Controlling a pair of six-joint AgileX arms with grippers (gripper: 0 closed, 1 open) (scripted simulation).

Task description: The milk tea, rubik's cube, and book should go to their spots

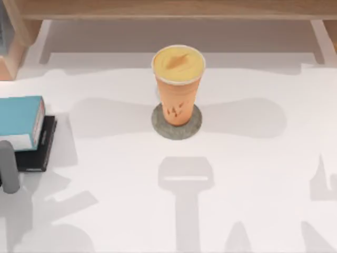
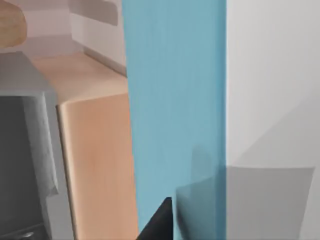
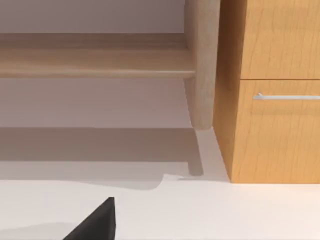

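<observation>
Milk tea [image 1: 178,84] stands upright on its grey coaster [image 1: 177,122] mid-table, teal book [image 1: 20,122] rests on the black book [image 1: 38,152] at left, and the left end effector's grip I cannot tell, so retreat straight up without nudging that stack.

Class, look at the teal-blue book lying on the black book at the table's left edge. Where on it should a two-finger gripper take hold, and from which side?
Probably from above, fingers closing across the teal-blue book on its cover and underside at the pale right edge. It lies flat on the black book, and that edge sits slightly inside the black book's edge, with open table beyond.
</observation>
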